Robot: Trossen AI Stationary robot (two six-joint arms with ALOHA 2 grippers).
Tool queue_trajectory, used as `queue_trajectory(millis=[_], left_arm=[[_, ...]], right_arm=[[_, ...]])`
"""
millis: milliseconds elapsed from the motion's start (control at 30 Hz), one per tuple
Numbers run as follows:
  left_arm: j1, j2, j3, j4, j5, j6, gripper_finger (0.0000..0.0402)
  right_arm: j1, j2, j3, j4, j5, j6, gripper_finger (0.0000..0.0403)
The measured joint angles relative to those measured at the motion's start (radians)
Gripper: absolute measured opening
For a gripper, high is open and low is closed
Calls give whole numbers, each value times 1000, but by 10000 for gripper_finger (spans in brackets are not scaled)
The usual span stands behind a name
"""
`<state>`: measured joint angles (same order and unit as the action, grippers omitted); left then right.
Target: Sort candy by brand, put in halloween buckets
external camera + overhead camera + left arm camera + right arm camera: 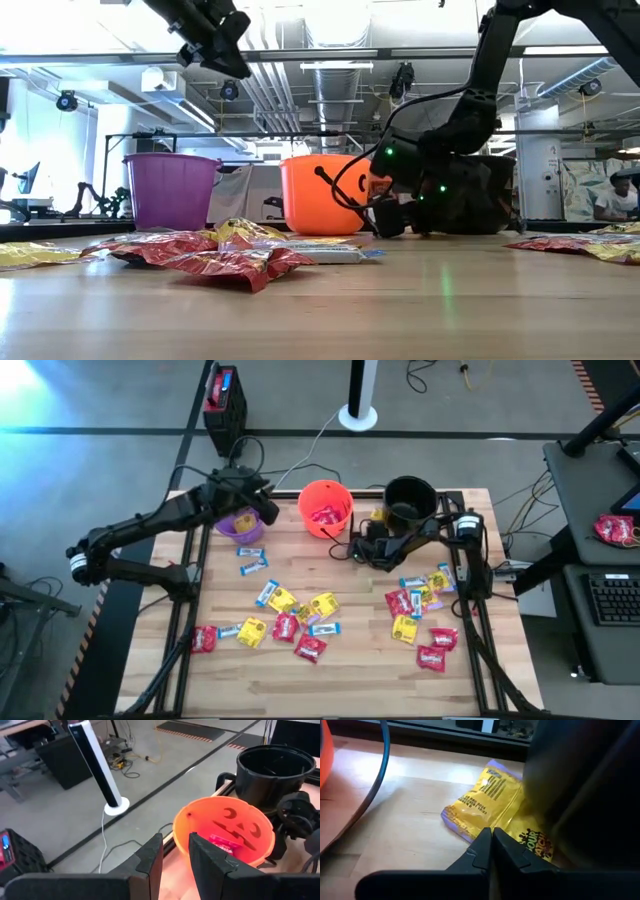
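Three halloween buckets stand at the table's far side: purple (240, 526), orange (325, 508) with red candy (222, 842) inside, and black (410, 500). My left gripper (268, 508) hangs high between the purple and orange buckets, open only a little, with nothing between its fingers (150, 857). My right gripper (490, 840) is low over the table between the orange and black buckets, shut, its tips at a yellow candy packet (485, 802) that lies flat beside the black bucket. Loose candy (290, 615) in red, yellow and blue-and-white is spread across the table. My right gripper has its shut fingertips (482, 837) at the near edge of the yellow packet (470, 827), coming low and slanting down from the table's near side. The packet lies on the table. Whether the tips touch it, I cannot tell.
A second cluster of candy (425, 610) lies at the right, beside my right arm's base. Two blue-and-white packets (252, 558) lie near the purple bucket. The orange bucket's thin black handle (340, 190) hangs on its side next to my right gripper (385, 215).
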<state>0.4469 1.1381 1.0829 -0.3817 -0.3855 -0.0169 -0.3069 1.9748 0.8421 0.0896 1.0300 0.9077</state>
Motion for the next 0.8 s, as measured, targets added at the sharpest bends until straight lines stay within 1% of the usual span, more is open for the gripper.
queue_trajectory(millis=[67, 200, 300, 367, 467, 533, 733, 800], left_arm=[[0, 0, 6, -3, -2, 12, 78], [1, 1, 15, -22, -38, 14, 78], [1, 0, 20, -32, -58, 13, 78], [2, 0, 23, -33, -60, 16, 78], [2, 0, 31, -35, -62, 32, 78], [2, 0, 34, -36, -62, 42, 78], [2, 0, 35, -39, -62, 46, 78], [2, 0, 35, -38, -62, 46, 78]], right_arm=[[0, 13, 0, -8, -20, 14, 9], [17, 10, 0, -14, -35, 24, 9], [38, -8, 1, -43, -81, 9, 9], [50, -20, 2, -92, -140, 30, 9], [62, -29, 2, -194, -248, 106, 9], [74, -42, 2, -255, -256, 145, 9], [103, -113, 1, -375, -275, 152, 9], [118, -135, 0, -413, -313, 152, 9]])
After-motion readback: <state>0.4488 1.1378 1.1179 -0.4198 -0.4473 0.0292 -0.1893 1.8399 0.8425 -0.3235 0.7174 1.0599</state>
